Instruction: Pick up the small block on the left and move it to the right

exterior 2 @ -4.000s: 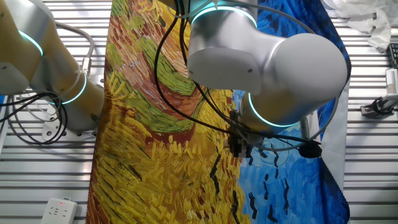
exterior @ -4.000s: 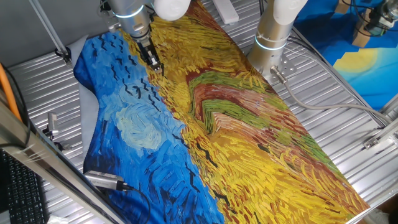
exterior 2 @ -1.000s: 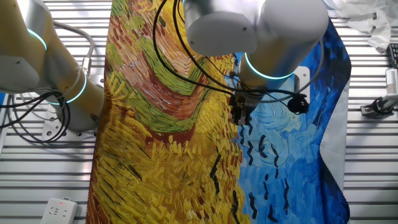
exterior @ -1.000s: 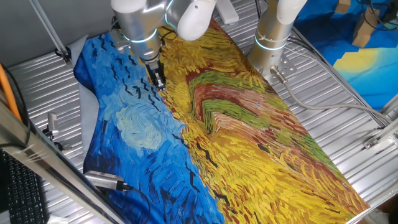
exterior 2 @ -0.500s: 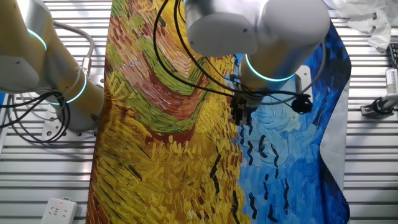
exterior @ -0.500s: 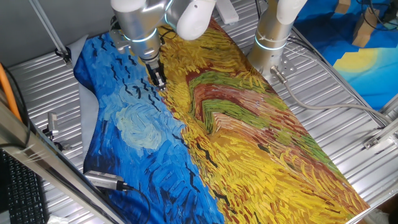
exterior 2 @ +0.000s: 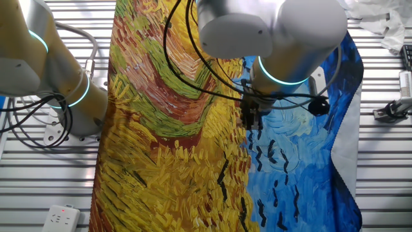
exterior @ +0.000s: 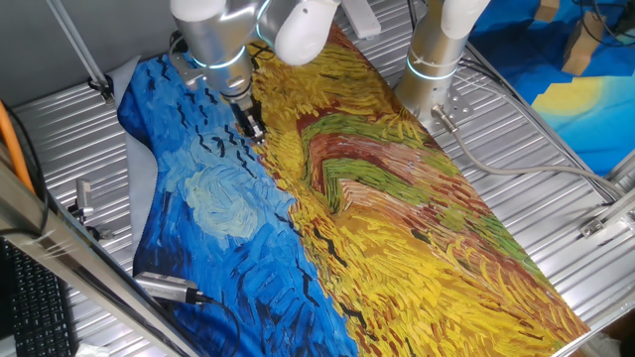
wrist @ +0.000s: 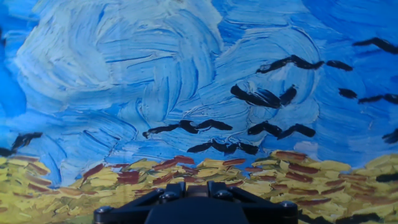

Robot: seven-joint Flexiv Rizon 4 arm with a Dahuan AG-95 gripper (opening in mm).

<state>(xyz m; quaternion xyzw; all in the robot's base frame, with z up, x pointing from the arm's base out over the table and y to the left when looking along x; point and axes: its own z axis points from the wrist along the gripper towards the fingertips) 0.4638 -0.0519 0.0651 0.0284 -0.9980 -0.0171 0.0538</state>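
My gripper (exterior: 255, 130) hangs close over the painted cloth, at the line where blue sky meets yellow field. It also shows in the other fixed view (exterior 2: 248, 120). In the hand view the gripper (wrist: 196, 185) sits at the bottom edge. Its two dark fingers (wrist: 177, 186) stand close together with a small dark brownish block (wrist: 196, 185) squeezed between them. The block is mostly hidden by the fingers and does not show in the fixed views. No other block lies on the cloth.
The painted cloth (exterior: 377, 198) covers the table, blue on one side (exterior: 208, 208) and yellow on the other. A second white arm's base (exterior: 435, 69) stands at the cloth's far edge. A metal tool (exterior: 169, 288) lies by the near blue edge.
Since four seconds ago my gripper has moved a little nearer along the blue-yellow line. In the last second only the arm above shifted slightly; the gripper stayed where it was.
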